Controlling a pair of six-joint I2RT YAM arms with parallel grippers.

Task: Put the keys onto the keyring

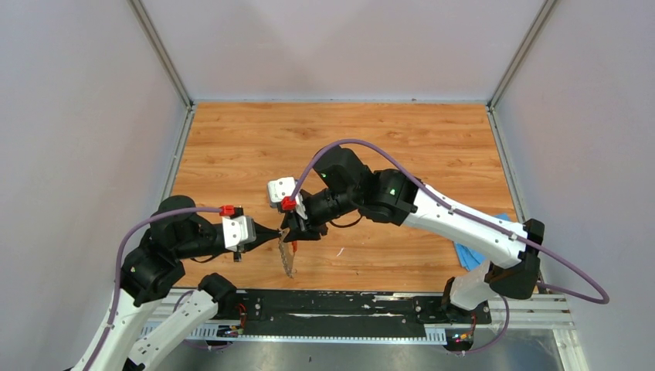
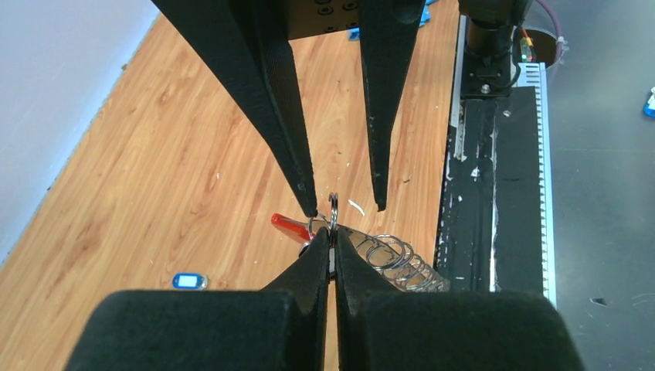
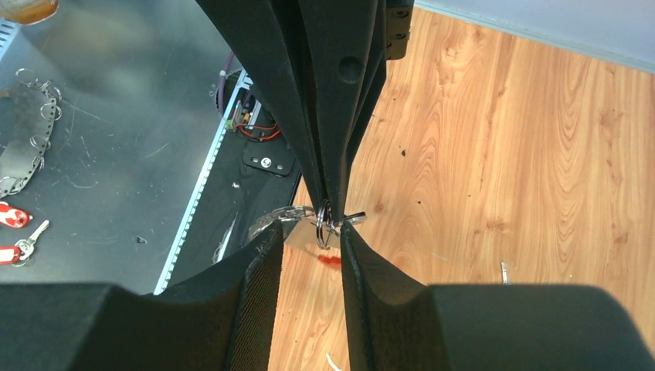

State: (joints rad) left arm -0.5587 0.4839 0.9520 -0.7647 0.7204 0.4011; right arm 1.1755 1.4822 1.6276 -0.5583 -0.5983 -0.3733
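Pinching one small steel ring (image 2: pixel 334 207) of the keyring (image 1: pixel 287 256), the left gripper (image 1: pixel 272 232) is clamped tight, its two fingers pressed together with only the ring's wire between them. From that grip the keyring slants toward the near edge of the worktop (image 1: pixel 386 131), about midway along it: the red loop (image 2: pixel 287 222) juts out to one side, and the fan of grey metal rings (image 2: pixel 394 259) trails toward the black rail (image 2: pixel 502 178). Whether its lower end rests on the wood cannot be told. The right gripper (image 2: pixel 345 207) meets it from the opposite side with its jaws parted, straddling the same ring; one tip sits against the red end, the other stands clear. A key with a blue-and-white oval head (image 2: pixel 188 280) lies flat on the wood, apart from the keyring and farther from the near edge. A blue cloth (image 1: pixel 467 253) lies at the worktop's right edge
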